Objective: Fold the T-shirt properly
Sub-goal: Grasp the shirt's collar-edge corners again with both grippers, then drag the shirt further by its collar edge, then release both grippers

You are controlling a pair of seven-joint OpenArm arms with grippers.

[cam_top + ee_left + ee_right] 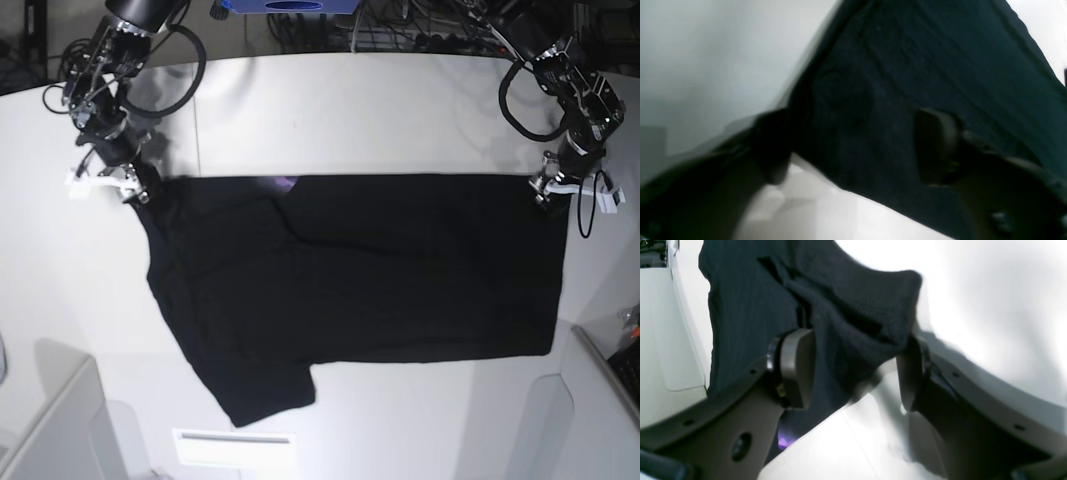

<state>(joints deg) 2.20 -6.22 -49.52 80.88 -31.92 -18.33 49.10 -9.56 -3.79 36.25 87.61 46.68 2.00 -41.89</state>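
The T-shirt (pixel 370 280) is laid flat across the middle of the white table (pixel 380 110), plain black side up. One sleeve is pushed out toward the near edge, and a small purple patch of the print is exposed along the shirt's far edge. The cloth is judged to be spread this way so that it can be folded over from that far edge.

Farther back, each far corner of the shirt is met by an arm. At the far left corner of the shirt in the base view, the right gripper (pixel 853 370) is seen with its jaws apart, a bunched corner of cloth lying between them and touching one pad; it is not yet pinched. At the far right corner, the left gripper (pixel 853 146) is set over the hem with black cloth between its jaws. The wrist picture is dark and blurred, but the jaws are still apart and that cloth is not yet clamped.

No brand, label or readable writing is seen on the shirt or the table.
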